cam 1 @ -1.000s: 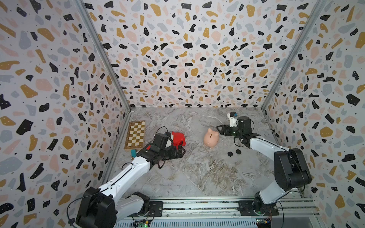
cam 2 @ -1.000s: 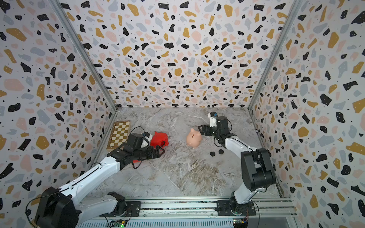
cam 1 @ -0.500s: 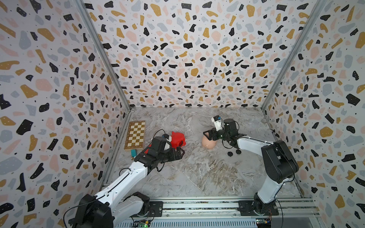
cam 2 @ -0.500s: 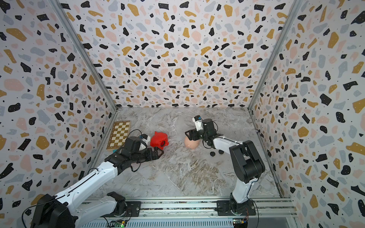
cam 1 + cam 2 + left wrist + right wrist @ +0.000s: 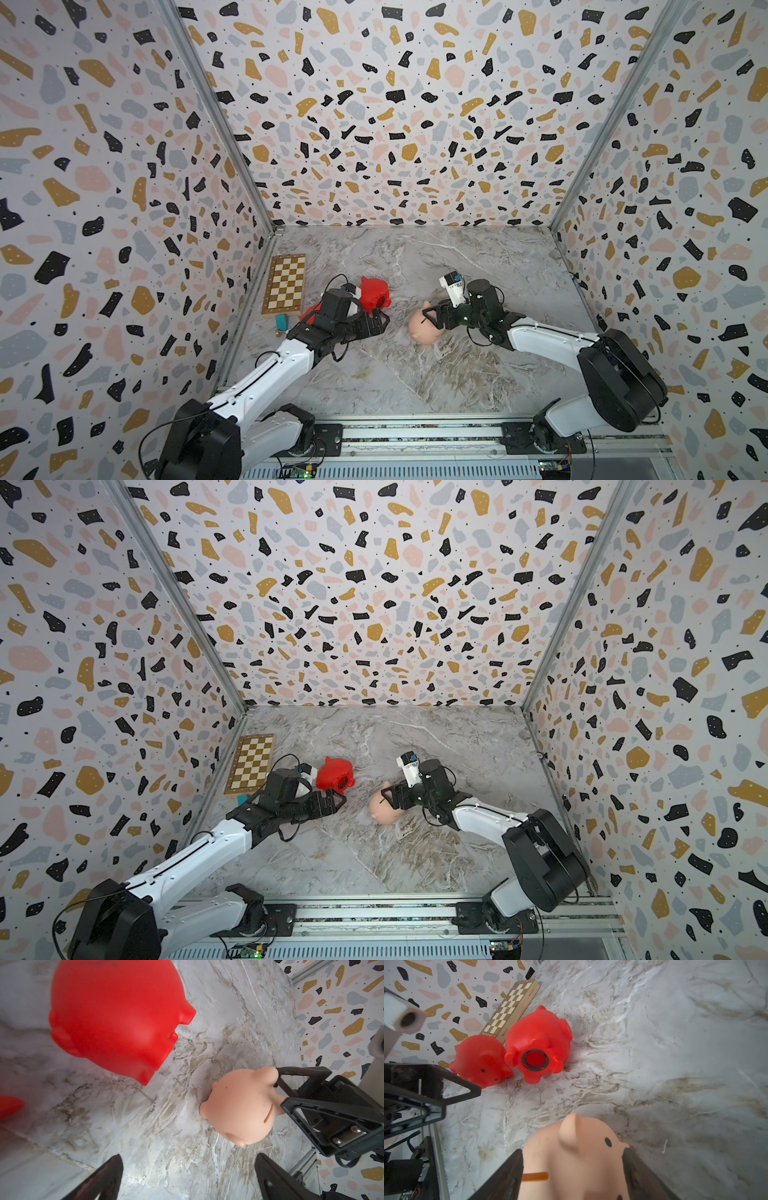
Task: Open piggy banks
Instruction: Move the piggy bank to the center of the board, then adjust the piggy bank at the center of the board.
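Observation:
The pale pink piggy bank [image 5: 419, 331] [image 5: 384, 813] lies tilted mid-floor with its coin slot showing. My right gripper [image 5: 432, 318] [image 5: 572, 1152] is part open around it, one finger on its flank and one at its snout [image 5: 623, 1145]. Two red piggy banks sit to the left. One [image 5: 374, 293] [image 5: 536, 1051] lies on its side with a black-ringed open belly hole. The other [image 5: 479, 1059] is mostly hidden under my left arm in both top views. My left gripper [image 5: 380, 322] [image 5: 189, 1157] hovers open and empty between the red and pink pigs.
A wooden chessboard [image 5: 285, 284] lies against the left wall, with a small teal object [image 5: 281, 321] just in front of it. Patterned walls enclose the marble floor on three sides, and the arm rail [image 5: 415, 434] runs along the front.
My right gripper swung left onto the pink piggy bank and narrowed around it. The pig shifted toward the front and tipped. My left gripper stayed in place beside the red pig.

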Controlling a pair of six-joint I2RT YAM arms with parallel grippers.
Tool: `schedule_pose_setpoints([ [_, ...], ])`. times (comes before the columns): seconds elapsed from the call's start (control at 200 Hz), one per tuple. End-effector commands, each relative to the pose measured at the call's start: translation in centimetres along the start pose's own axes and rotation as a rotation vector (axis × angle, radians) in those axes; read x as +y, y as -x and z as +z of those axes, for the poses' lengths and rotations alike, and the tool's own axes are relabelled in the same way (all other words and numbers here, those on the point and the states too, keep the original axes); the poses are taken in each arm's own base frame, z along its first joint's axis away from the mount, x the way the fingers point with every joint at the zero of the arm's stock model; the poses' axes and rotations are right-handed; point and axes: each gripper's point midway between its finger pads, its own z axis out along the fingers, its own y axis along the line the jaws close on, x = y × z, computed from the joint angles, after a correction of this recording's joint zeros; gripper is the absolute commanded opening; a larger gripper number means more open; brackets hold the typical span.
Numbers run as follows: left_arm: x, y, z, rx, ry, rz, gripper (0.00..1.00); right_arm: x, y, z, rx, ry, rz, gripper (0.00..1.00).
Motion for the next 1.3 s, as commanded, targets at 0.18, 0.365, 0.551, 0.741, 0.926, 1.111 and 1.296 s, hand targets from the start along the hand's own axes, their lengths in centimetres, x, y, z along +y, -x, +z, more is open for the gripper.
schedule_pose_setpoints([
  [0.18, -2.1, 0.8, 0.0, -0.029, -0.057, 0.036, 0.99, -3.3, 2.6, -5.0, -0.081, -0.244, 0.092, 0.93],
  [0.365, -4.7, 1.4, 1.3, -0.026, -0.097, 0.104, 0.99, -4.1, 2.2, -7.2, -0.099, -0.193, 0.153, 1.0],
  [0.551, -7.7, 2.9, 3.6, -0.008, -0.114, 0.217, 0.99, -3.9, 1.4, -9.1, -0.146, -0.105, 0.142, 1.0],
  [0.741, -10.3, 3.3, 6.7, -0.005, -0.132, 0.302, 0.99, -4.5, 0.4, -10.5, -0.162, -0.165, 0.112, 0.98],
  [0.926, -12.3, 2.0, 10.5, 0.045, -0.151, 0.339, 0.99, -4.6, -1.2, -10.7, -0.151, -0.163, 0.133, 0.94],
  [1.111, -12.7, 0.5, 13.1, 0.084, -0.138, 0.357, 0.95, -4.8, -2.6, -10.3, -0.125, -0.151, 0.156, 0.89],
  [1.296, -11.1, -0.5, 14.2, 0.088, -0.112, 0.311, 0.84, -4.6, -3.1, -10.0, -0.12, -0.123, 0.161, 0.8],
])
